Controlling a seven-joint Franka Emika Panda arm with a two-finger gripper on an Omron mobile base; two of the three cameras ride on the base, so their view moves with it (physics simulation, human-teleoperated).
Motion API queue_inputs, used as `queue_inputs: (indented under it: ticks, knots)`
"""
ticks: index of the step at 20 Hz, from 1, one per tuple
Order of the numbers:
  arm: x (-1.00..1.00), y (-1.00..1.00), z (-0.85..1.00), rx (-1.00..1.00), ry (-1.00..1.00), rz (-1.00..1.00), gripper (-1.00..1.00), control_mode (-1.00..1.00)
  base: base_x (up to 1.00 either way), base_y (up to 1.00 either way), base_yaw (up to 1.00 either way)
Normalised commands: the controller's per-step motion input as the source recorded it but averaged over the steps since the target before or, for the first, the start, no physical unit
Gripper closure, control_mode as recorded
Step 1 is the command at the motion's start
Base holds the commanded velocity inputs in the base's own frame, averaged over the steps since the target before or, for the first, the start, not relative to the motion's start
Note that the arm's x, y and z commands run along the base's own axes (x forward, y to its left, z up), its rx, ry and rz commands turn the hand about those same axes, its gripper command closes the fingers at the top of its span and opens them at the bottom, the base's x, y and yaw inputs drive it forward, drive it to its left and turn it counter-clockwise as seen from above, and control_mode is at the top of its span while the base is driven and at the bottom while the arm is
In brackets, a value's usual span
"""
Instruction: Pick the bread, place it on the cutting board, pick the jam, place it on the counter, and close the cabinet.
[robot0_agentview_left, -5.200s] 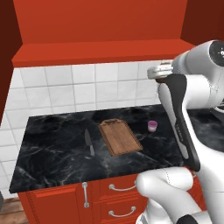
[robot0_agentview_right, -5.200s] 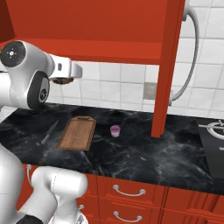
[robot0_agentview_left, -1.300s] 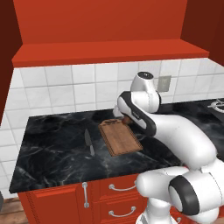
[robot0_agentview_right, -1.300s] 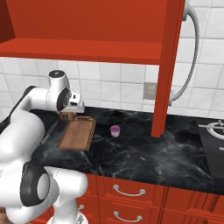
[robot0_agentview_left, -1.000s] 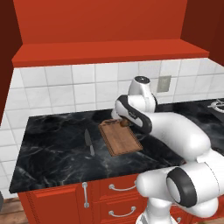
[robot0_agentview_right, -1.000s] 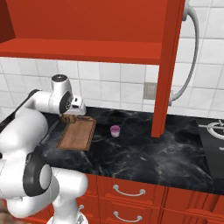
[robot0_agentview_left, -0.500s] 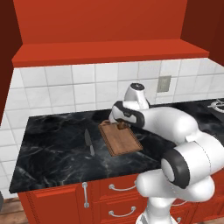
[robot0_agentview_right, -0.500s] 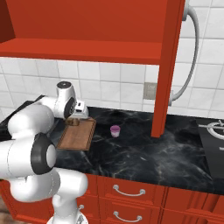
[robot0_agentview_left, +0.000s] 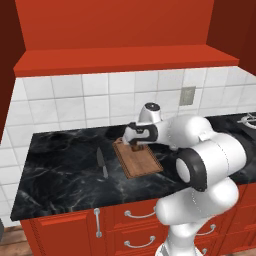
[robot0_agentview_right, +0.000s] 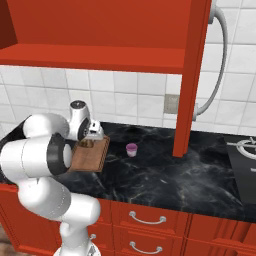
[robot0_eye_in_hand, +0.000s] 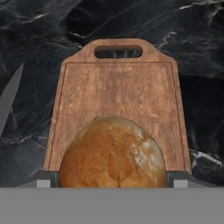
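The task is judged to be in its first stage: the bread (robot0_eye_in_hand: 113, 153) is carried in the gripper (robot0_agentview_left: 136, 145) and is brought low over the far half of the board (robot0_eye_in_hand: 118, 98), but release cannot be confirmed, so the first placement is taken as not yet finished. The jam (robot0_agentview_right: 131, 149) is seen standing on the counter (robot0_agentview_right: 165, 180) to the right of the board, apart from it and untouched by the arm; by the look of it, that step may need little or nothing more, though this is only a judgement. The cabinet (robot0_agentview_right: 192, 65) is seen with its door standing edge-on toward the camera, open, so closing it is left to be done. In the hand view the bread is seen low in the picture, between the two fingertips (robot0_eye_in_hand: 43, 179), whose grey ends show just beside its left and right flanks; the fingers are judged to be pinching the bread rather than spread free of it, since no gap is seen on either side. Whether the bread's underside touches the wood cannot be told. The board's handle slot points away from the hand, and a knife (robot0_agentview_left: 100, 161) lies on the counter to the board's left, apart from it.
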Motion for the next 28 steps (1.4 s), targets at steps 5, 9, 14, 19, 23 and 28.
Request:
queue_inputs:
  ticks: [5,9,14,19,23,28]
  knots:
    - [0.34,0.02,-0.25,0.00,0.00,0.00,1.00,-1.00,0.00,0.00,0.00]
    - [0.31,0.06,-0.24,0.00,0.00,0.00,1.00,-1.00,0.00,0.00,0.00]
    - [0.22,0.01,-0.17,0.00,0.00,0.00,1.00,-1.00,0.00,0.00,0.00]
    - [0.10,0.00,-0.05,0.00,0.02,0.00,-1.00,-1.00,0.00,0.00,0.00]
    - [0.04,0.00,-0.01,0.00,0.04,0.00,-1.00,-1.00,0.00,0.00,0.00]
    - [0.00,0.00,0.00,0.00,0.00,0.00,-1.00,-1.00,0.00,0.00,0.00]
